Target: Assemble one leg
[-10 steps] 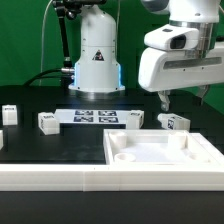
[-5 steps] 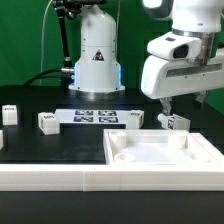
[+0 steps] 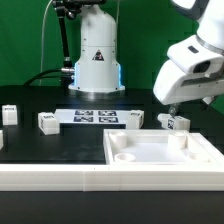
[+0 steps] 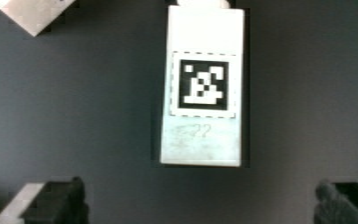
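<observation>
On the black table [image 3: 60,145], just beside the white panel [image 3: 160,152], the leg [image 4: 208,85] lies ungrasped under the gripper [image 4: 202,200], whose jaws are wide and empty; grasping and fitting remain undone

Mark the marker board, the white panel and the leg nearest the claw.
marker board [image 3: 95,116]: exterior view, its middle tags.
white panel [image 3: 152,153]: exterior view, flat centre.
leg [image 4: 206,85]: wrist view, its printed tag.
</observation>
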{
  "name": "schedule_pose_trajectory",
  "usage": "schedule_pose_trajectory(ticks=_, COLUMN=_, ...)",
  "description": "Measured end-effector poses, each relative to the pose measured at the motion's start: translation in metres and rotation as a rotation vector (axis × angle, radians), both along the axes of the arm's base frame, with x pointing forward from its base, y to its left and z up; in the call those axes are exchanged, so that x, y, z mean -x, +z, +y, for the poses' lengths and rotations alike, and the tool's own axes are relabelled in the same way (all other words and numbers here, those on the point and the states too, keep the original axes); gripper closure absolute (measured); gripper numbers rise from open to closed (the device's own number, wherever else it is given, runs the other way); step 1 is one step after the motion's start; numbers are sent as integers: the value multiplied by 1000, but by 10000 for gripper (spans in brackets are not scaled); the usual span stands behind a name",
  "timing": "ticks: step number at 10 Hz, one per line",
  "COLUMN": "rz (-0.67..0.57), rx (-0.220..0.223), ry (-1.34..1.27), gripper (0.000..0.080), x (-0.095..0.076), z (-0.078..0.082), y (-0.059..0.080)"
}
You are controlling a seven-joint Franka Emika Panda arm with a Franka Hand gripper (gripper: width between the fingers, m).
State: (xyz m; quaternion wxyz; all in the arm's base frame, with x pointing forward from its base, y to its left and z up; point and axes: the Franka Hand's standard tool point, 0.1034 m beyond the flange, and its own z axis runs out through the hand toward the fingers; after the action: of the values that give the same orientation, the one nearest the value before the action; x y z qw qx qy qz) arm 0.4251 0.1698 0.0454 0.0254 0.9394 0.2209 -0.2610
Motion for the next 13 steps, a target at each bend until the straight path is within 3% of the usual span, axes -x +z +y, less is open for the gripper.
schedule_pose_trajectory(ticks=8, rz=452, rx=174, ry=41, gripper=151, x=24, z=-5, y=-31)
schedule_pose_trajectory(ticks=10, rz=450, rx=174, ry=39, gripper=151, x=23, z=-5, y=-31)
schedule_pose_trajectory(ticks=12, rz=451, rx=173, ry=39, gripper=410, x=23, z=-5, y=-31)
schedule_pose_trajectory(ticks=13, rz=452, rx=173, ry=39, gripper=410, x=23, z=-5, y=-31)
